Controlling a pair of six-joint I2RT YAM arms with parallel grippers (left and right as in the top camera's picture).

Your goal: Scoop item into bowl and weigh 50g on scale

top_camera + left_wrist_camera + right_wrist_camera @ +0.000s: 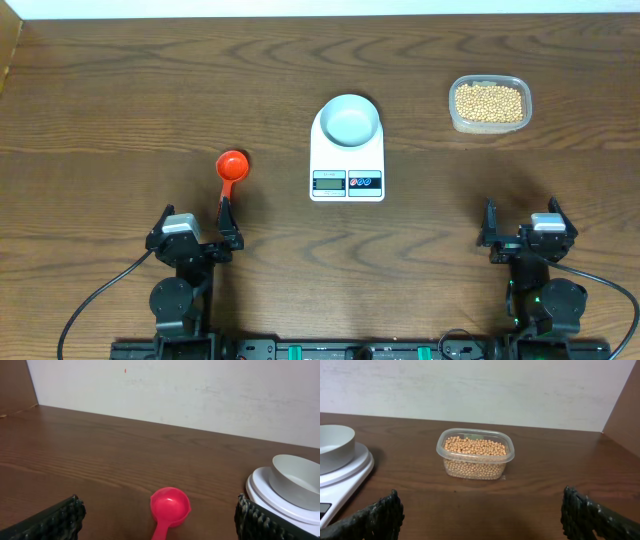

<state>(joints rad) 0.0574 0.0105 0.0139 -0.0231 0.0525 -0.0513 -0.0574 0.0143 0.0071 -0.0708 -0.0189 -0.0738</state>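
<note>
The item, tan beans (pixel 489 102), fills a clear plastic tub (pixel 475 452) at the back right. An empty grey-blue bowl (pixel 349 122) stands on the white scale (pixel 347 182) at mid-table. A red scoop (pixel 231 167) lies left of the scale, cup away from me and handle pointing toward my left gripper (pixel 194 222). That gripper is open; in the left wrist view the scoop (pixel 170 507) lies on the table ahead between its fingers, untouched. My right gripper (pixel 523 218) is open too and holds nothing, well in front of the tub.
The bowl (pixel 292 480) and the scale's edge (pixel 262 491) show at the right of the left wrist view, and the scale (pixel 350 474) at the left of the right wrist view. A pale wall runs behind the wooden table's far edge.
</note>
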